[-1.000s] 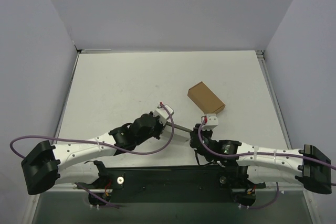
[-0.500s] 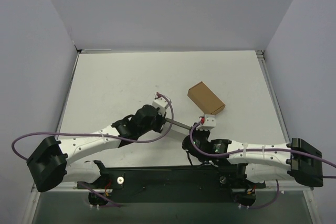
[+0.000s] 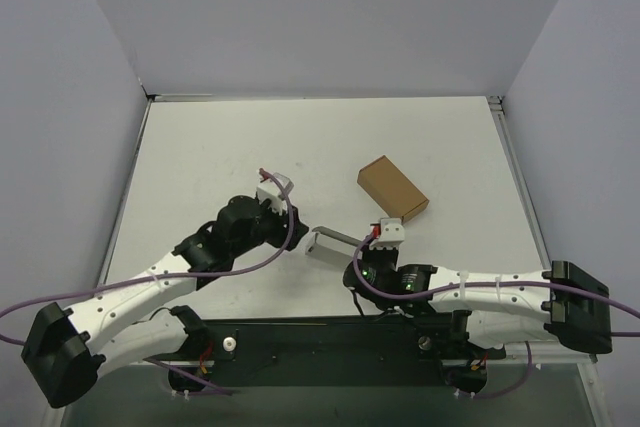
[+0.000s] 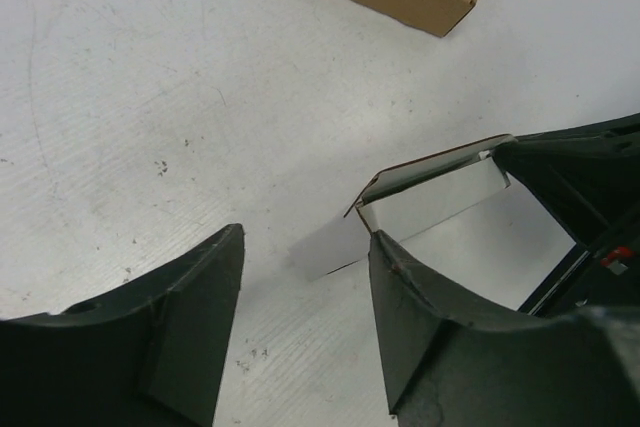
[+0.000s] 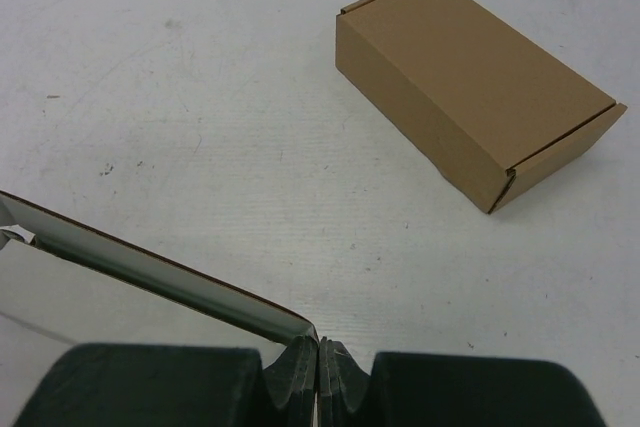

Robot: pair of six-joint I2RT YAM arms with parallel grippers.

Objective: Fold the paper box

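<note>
1. Paper box [image 3: 330, 242] lies near the middle of the table [image 3: 220, 147], toward the near edge and between the wrists of the two arms. It is a thin white-grey card with a fine brown line along its edge.
2. The card is partly bent. In the left wrist view one long panel stands tilted over a paler flap that reaches down toward the table surface.
3. The right gripper [image 5: 318, 352] is pinched tight on one end of the card. Its two fingers meet with only the thin edge of the sheet between them, and the rest of the card runs off to the left in that camera.
4. The left gripper [image 4: 305, 239] has its fingers spread apart with nothing between them. It is tilted down over the table just beside the card's free end, and the pale flap shows beyond the inner edge of its right finger.
5. Whether that finger touches the flap cannot be told, nor whether the flap's lower edge rests on the table.
6. A closed brown box [image 3: 392, 187] lies flat on the table beyond the right gripper, at an angle to the table edges and apart from the card and both grippers
</note>
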